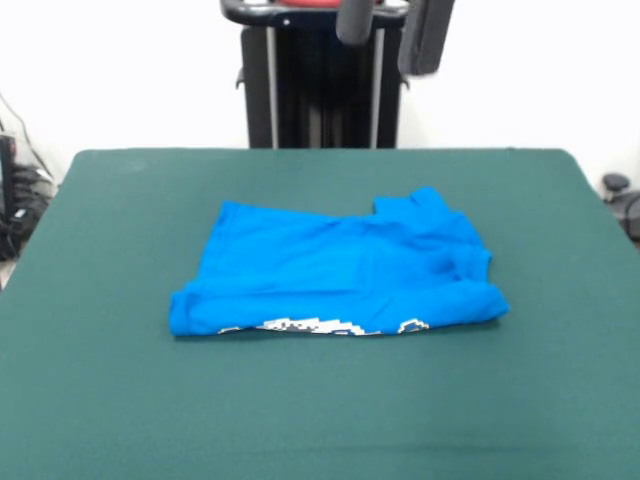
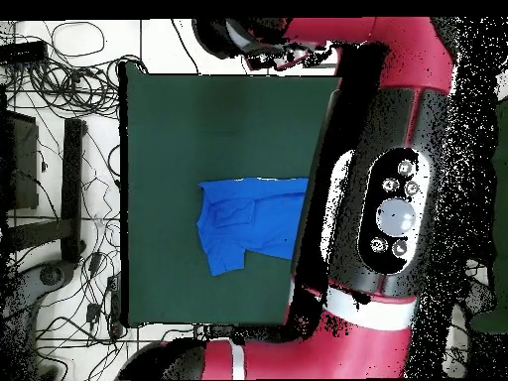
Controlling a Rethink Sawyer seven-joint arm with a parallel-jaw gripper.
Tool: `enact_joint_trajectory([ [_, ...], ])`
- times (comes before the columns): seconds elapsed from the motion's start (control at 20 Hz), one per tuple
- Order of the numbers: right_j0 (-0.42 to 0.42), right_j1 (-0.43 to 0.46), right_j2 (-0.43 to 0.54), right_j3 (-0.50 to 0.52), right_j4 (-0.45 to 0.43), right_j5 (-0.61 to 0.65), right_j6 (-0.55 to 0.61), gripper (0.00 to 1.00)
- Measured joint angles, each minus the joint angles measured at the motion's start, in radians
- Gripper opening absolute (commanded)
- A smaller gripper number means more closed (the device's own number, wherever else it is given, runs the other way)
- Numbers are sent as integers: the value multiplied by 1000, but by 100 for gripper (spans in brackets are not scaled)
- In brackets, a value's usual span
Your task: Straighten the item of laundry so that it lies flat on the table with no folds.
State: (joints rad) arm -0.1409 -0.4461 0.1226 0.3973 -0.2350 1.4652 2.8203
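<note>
Front view: the shirt (image 1: pixel 340 268) lies near the middle of the table (image 1: pixel 100 400), with bare green cloth on every side of it. It is folded over on itself, which is probably why it looks so compact and wider than it is deep. The plain blue side faces up. Along the shirt's near edge a thin strip of white, black and yellow print peeks out from under the top layer, so the printed side seems to be tucked beneath. A sleeve or corner stands out as a small flap at the shirt's far right, and soft creases run across its right half. The left near corner is rolled into a thick rounded hem. The arm (image 1: pixel 355 20) is drawn back above the shirt's far side, likely to leave the cloth clear. Only dark parts show at the top edge, and I cannot tell how the gripper is set.

Overhead view: the arm (image 2: pixel 382 189) crosses the picture and covers one side of the shirt (image 2: pixel 248 218). The part that shows is plain blue, with a sleeve-like flap sticking out at one corner. The gripper itself is not clear here either. Judging by the doubled layers, the straightening is yet to be done.
</note>
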Motion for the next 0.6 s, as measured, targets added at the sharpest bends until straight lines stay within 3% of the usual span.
enact_joint_trajectory([
  [0.6,-4,-40,0,53,0,-59,0,100],
])
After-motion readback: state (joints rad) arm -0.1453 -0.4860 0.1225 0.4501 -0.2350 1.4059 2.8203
